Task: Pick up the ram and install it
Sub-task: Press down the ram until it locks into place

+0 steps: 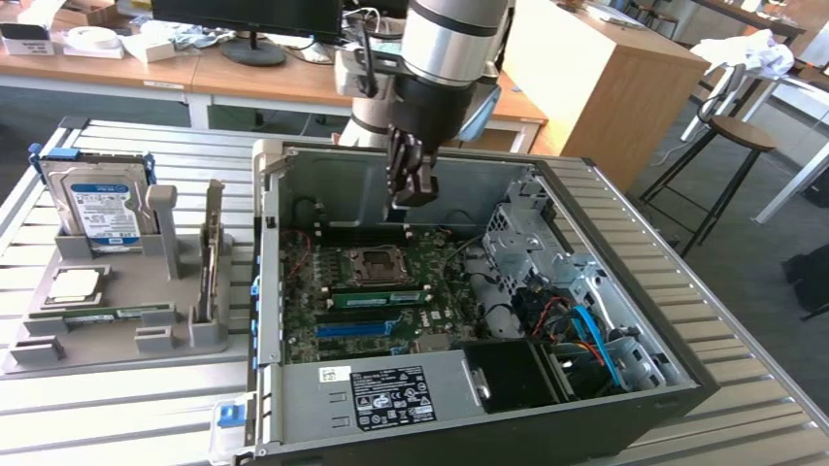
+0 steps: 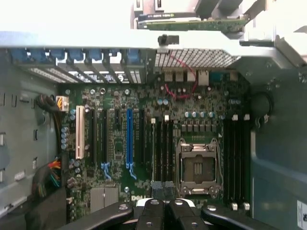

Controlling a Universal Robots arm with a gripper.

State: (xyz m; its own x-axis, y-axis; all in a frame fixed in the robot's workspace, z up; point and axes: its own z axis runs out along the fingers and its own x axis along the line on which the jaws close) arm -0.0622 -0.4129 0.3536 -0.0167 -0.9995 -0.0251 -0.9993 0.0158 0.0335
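Note:
The ram [image 1: 115, 313] is a thin green stick lying flat in a groove of the grey fixture [image 1: 78, 340], at the exterior view's left, outside the computer case. My gripper [image 1: 412, 194] hangs above the open case, over the back part of the motherboard [image 1: 388, 291] and well away from the ram. Its black fingers [image 2: 151, 213] are pressed together with nothing between them. In the wrist view my gripper [image 2: 164, 211] looks straight down on the empty processor socket [image 2: 196, 165] and the black memory slots [image 2: 163, 148] beside it.
The fixture also carries a hard drive [image 1: 104, 204], an upright expansion card [image 1: 212, 257] and a processor [image 1: 76, 284]. Inside the case are a drive cage [image 1: 531, 243], blue and orange cables [image 1: 583, 330] and a long blue slot [image 2: 129, 139]. A green strip [image 1: 380, 296] lies by the memory slots.

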